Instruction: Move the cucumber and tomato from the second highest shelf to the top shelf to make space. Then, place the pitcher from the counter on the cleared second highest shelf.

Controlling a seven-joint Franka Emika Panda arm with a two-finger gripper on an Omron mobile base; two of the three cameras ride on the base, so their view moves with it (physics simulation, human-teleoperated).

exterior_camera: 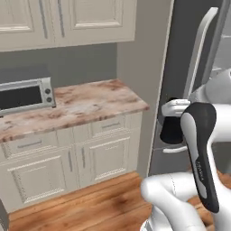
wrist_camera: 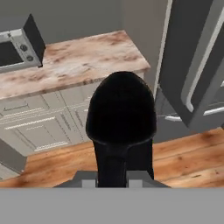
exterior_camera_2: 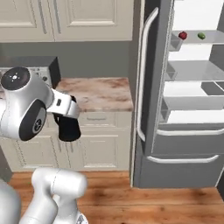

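- Pitcher [wrist_camera: 121, 116] sits mid-frame in the hand view, off the tabletop [exterior_camera: 76, 106], hanging over the wood floor [wrist_camera: 183, 153]; in the right base view it's at left centre, below the wrist.
- Fingers [wrist_camera: 111, 177] clamped on it, one each side of its lower part at the bottom edge.
- Tomato [exterior_camera_2: 183, 35] and cucumber [exterior_camera_2: 201, 36] already on top shelf [exterior_camera_2: 210, 39], upper right; second shelf [exterior_camera_2: 197, 70] bare.
- Step, I'd say: carrying the pitcher to the fridge.
- Next: swing right past the open door [exterior_camera_2: 153, 65], keep it upright, set it on the second shelf.
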